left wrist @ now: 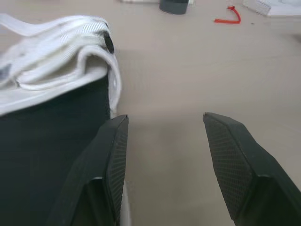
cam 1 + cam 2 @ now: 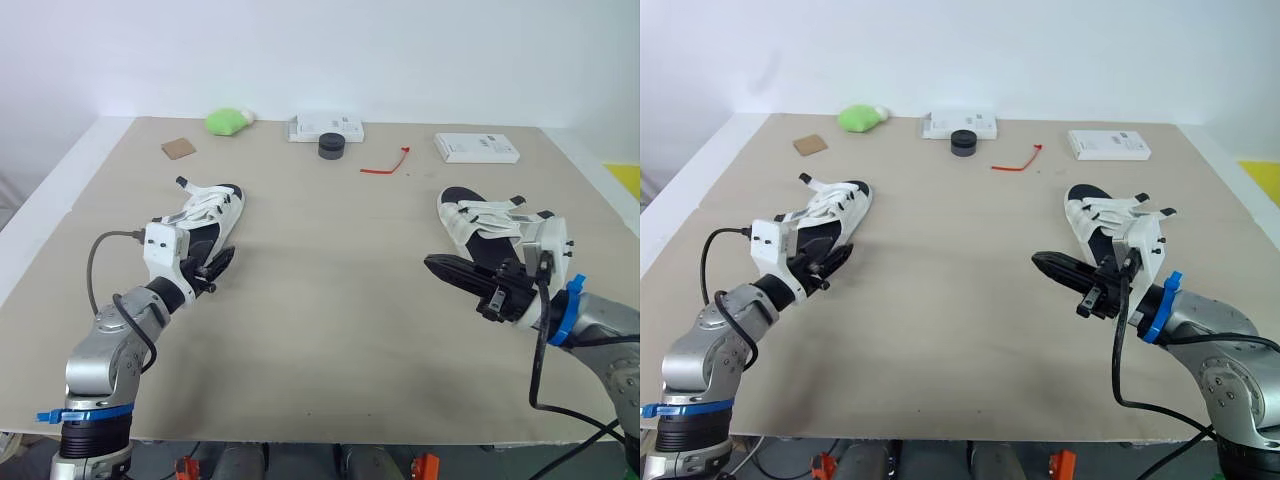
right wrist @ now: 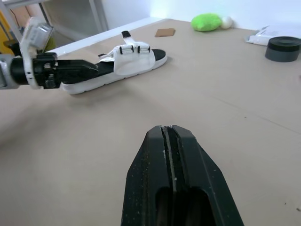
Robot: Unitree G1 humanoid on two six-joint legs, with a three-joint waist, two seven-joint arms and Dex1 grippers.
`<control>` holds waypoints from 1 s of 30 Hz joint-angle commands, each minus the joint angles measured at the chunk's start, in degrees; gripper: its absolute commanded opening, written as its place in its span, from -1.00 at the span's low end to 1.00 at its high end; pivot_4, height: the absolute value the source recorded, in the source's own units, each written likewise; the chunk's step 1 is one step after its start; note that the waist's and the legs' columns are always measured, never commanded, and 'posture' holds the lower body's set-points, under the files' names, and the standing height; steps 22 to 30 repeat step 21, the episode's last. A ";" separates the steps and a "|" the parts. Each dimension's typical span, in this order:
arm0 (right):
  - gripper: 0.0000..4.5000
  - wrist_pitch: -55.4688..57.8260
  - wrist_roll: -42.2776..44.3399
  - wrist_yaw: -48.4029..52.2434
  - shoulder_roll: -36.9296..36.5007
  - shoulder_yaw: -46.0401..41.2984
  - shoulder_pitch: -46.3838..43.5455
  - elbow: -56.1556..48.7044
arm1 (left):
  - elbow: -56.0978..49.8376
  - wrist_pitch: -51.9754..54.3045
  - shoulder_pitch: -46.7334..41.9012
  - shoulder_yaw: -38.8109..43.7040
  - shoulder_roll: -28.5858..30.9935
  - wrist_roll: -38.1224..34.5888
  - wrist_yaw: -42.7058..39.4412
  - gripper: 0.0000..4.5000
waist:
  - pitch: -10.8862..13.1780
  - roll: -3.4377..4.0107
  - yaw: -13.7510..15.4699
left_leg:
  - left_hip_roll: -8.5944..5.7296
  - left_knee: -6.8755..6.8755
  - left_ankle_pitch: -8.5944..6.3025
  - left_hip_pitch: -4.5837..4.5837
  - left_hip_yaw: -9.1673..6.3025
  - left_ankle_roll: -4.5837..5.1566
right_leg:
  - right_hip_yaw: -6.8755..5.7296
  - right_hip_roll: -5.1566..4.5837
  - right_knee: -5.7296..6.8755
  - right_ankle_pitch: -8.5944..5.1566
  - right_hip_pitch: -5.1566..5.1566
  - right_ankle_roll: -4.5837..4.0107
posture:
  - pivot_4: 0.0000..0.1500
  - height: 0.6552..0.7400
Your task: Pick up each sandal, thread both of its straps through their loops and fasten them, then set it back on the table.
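We see both sandals lying flat on the worktop [image 2: 330, 340], well apart from each other. The left sandal [image 2: 205, 225] lies on the left side, white with a black footbed, its two white straps lying across the front half and a strap end sticking up at the far end. The right sandal [image 2: 480, 222] lies on the right side, its straps also across the foot, with dark tabs poking out to the side.

Our left gripper [image 1: 164, 117] is partly open at the near end of the left sandal. One finger [image 1: 113, 155] sits over the edge of the black footbed; the other is out over bare worktop. We cannot tell whether it touches the sandal. Our right gripper [image 3: 167, 132] is pressed together and holds nothing. It points toward the middle of the worktop, just beside the near end of the right sandal.

Along the far edge lie a green object [image 2: 228, 121], a brown square [image 2: 178, 149], a white packet [image 2: 325, 127], a black round piece [image 2: 332, 146], a red tie [image 2: 385, 166] and a white box [image 2: 476, 148].
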 commanded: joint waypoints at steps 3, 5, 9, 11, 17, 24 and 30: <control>-1.00 -2.57 0.33 -0.32 1.10 -4.40 0.19 2.34 | -7.39 -0.14 4.67 7.10 0.51 -11.40 -5.17 0.15 | 0.00 0.00 -0.05 | 0.02 0.00 -0.01 -0.02 0.09 -0.01 | 0.04 -0.05 -0.02 0.01 -0.03 0.04 | 1.00 1.00; -1.00 -2.94 0.33 -0.38 1.75 -4.88 1.29 2.31 | -8.45 3.60 5.96 9.86 1.16 -16.38 -4.33 0.15 | 0.00 0.00 -0.05 | 0.07 -0.03 -0.01 -0.03 0.07 -0.01 | 0.01 -0.01 -0.02 0.07 -0.07 0.14 | 1.00 1.00; -1.00 -2.89 0.24 -0.47 2.85 -5.43 5.40 1.54 | -7.94 10.23 10.00 14.15 7.57 -22.72 -7.28 0.15 | 0.00 0.00 -0.08 | 0.14 -0.07 -0.01 -0.01 0.02 0.00 | -0.02 0.09 0.02 0.04 -0.10 0.08 | 1.00 1.00; -1.00 -2.73 -0.14 -0.42 2.79 -5.74 7.90 1.06 | -7.12 11.92 11.52 14.58 10.58 -22.79 -7.54 0.15 | 0.00 0.02 -0.11 | 0.18 -0.07 -0.01 0.01 0.03 0.00 | -0.02 0.10 0.02 -0.09 -0.10 -0.14 | 1.00 1.00; -1.00 -2.75 -0.54 0.05 2.99 -8.23 17.03 -0.41 | -7.28 12.25 15.72 15.71 13.22 -22.95 -8.33 0.15 | -0.01 0.00 0.00 | 0.13 -0.04 -0.01 0.01 0.23 -0.01 | 0.00 -0.13 0.00 -0.08 -0.10 -0.14 | 1.00 1.00; -1.00 -3.76 -1.05 0.60 4.16 -11.37 23.49 0.20 | -9.24 9.83 25.41 16.73 15.17 -21.62 -14.25 0.15 | -0.01 0.02 -0.03 | 0.17 -0.11 -0.08 0.01 0.50 -0.09 | 0.01 -0.26 -0.01 -0.14 -0.23 -0.23 | 1.00 1.00; -1.00 -3.76 -1.05 0.60 4.16 -11.37 23.49 0.20 | -9.24 9.83 25.41 16.73 15.17 -21.62 -14.25 0.15 | -0.01 0.02 -0.03 | 0.17 -0.11 -0.08 0.01 0.50 -0.09 | 0.01 -0.26 -0.01 -0.14 -0.23 -0.23 | 1.00 1.00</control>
